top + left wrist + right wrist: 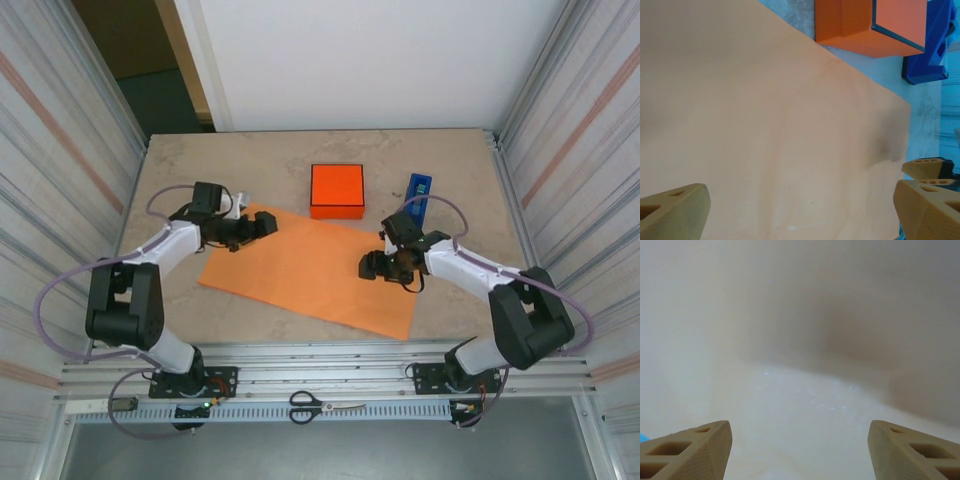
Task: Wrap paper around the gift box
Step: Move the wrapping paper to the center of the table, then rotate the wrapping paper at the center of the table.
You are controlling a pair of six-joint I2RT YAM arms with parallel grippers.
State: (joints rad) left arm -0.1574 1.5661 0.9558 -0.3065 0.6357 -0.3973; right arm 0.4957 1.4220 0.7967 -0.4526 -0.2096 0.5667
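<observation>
Wrapping looks barely begun: the large, thin rectangular sheet of plain orange paper point(300, 270) lies flat and smooth beneath both pincers. The small, flat square gift box point(337, 190), red-orange on top with dark edges, sits just beyond the sheet's far edge, ahead of and between them. The left pincer point(262, 225) and the right pincer point(372, 266) each hang over the sheet, tan slotted fingers point(675, 210) spread wide and gripping nothing; next, I judge, the rigid box must go onto the limp sheet's middle.

Square red-orange gift box point(337, 188), just beyond flat, skewed orange paper point(300, 268)
</observation>
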